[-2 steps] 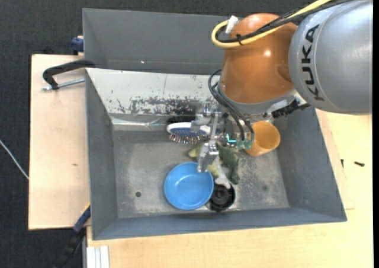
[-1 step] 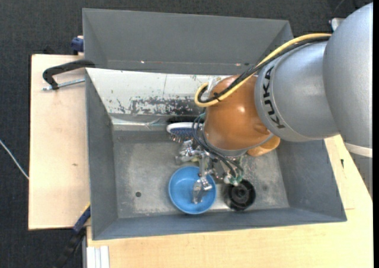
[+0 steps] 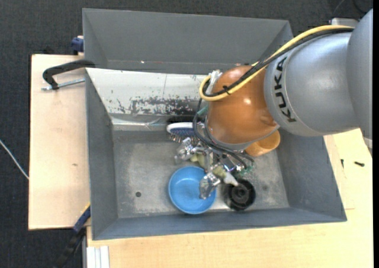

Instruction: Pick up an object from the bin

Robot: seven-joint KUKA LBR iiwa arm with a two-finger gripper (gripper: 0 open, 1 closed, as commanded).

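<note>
Over the near bin floor: approach step, nothing gripped yet.
Nearest, a blue bowl, with a black round thing just right of it. The gripper hangs at the bowl's right rim, spread or pressed together I cannot tell. Next, likely, seating on that rim and closing. Farther back lies a blue-and-white brush.

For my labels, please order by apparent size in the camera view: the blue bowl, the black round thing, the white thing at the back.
Largest: blue bowl.
The black round thing and the white thing look alike; the arm hides part of the latter, so I do not rank them.
</note>
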